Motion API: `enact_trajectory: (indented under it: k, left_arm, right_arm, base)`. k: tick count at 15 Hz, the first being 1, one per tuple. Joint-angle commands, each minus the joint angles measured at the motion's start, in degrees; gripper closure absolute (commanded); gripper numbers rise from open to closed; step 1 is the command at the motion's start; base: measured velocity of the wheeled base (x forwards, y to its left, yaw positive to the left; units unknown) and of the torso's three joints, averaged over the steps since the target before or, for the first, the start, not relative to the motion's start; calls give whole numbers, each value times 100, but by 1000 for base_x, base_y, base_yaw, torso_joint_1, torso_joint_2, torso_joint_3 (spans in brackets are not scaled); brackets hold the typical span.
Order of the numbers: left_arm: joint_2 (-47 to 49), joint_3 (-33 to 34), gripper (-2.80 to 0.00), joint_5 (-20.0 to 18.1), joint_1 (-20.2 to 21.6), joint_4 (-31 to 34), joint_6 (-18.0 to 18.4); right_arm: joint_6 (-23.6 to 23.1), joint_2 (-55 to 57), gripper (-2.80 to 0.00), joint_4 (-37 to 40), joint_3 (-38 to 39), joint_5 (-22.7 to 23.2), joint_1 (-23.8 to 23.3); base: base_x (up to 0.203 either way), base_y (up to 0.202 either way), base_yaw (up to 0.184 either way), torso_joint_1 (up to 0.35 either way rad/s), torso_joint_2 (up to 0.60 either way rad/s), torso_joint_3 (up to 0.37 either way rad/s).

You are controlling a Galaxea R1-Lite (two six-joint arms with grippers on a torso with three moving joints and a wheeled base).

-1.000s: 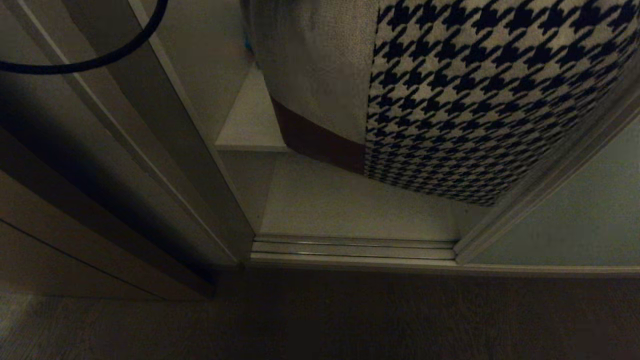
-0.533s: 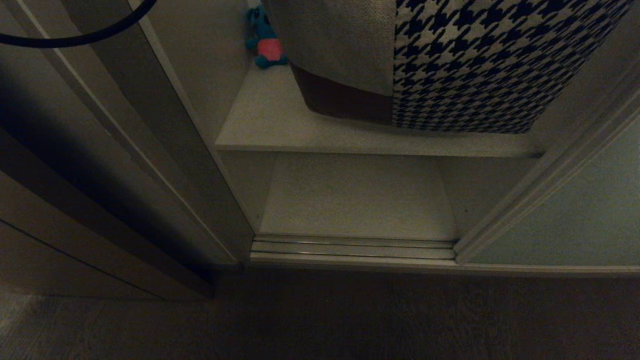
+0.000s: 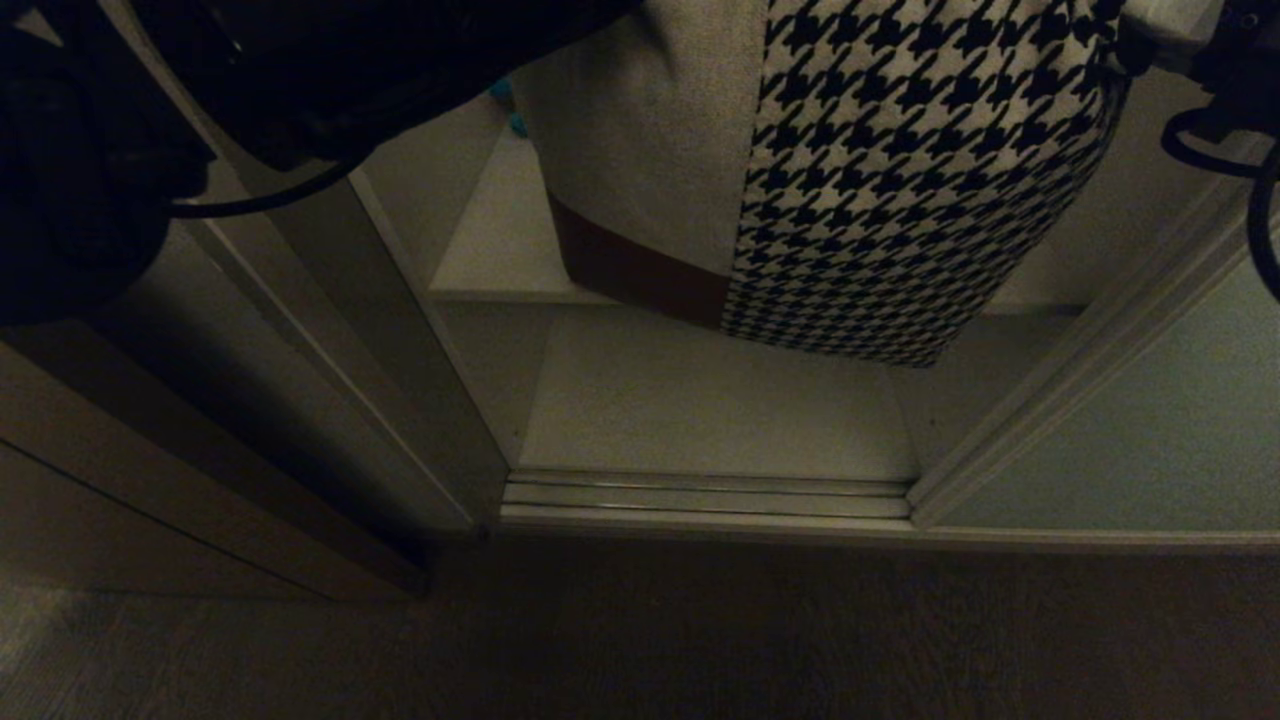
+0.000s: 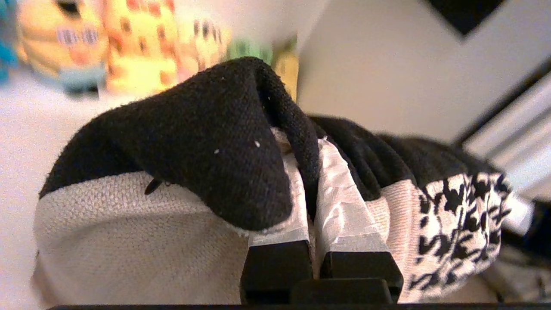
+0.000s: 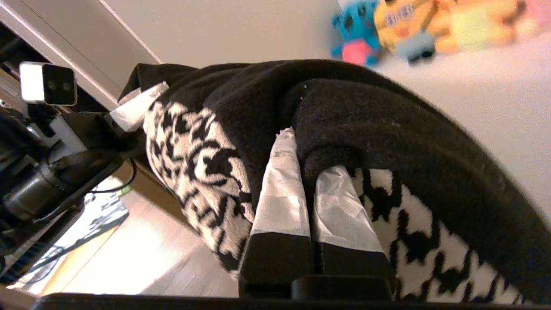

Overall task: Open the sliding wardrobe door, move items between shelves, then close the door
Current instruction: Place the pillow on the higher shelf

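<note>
A folded knit garment (image 3: pixel 800 180), part pale beige with a rust-brown band and part black-and-white houndstooth, is being held suspended in the open wardrobe, above the upper shelf (image 3: pixel 500 270) and the lower shelf (image 3: pixel 700 400). The left gripper (image 4: pixel 313 172) is being kept closed on the black edge at one end, and the right gripper (image 5: pixel 308 168) is being kept closed on the black edge at the other end. The sliding wardrobe door (image 3: pixel 1180 440) is being left drawn aside at the right. Plush toys (image 5: pixel 409 26) are being shown at the back of the shelf. The garment is judged soft, light and limp: sagging between the two holds is being seen, so thick folded edges are judged the best places to be pinched.
</note>
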Motion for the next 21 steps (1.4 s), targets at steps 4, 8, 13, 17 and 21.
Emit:
enact_trajectory:
  k: [4,8,13,17,21]
  left_arm:
    - [77,-559,0,-190,101,-71,5]
    - [58,-1026,0,-430,101,44,37]
    - [104,-380,0,-770,409,-157,7]
    - [817,219,0,-1076,811,-1388,-137]
    - [841,-53,0,-1109,826,-1197,-152]
  right_arm:
    - [75,-299,0,-51,-201,315,12]
    - [265,-305,0,397,-1125,405,66]
    - [589,336,0,-13,-1165,444,-31]
    - [793,1000,0,-1461,-274,924,-530]
    - [1890,632,0,-2301,38,1705,-1078]
  base:
    - [0,0,0,0,0,0]
    - [0,0,0,0,0,0]
    - [0,0,0,0,0,0]
    - [0,0,0,0,0,0]
    - [0,0,0,0,0,0]
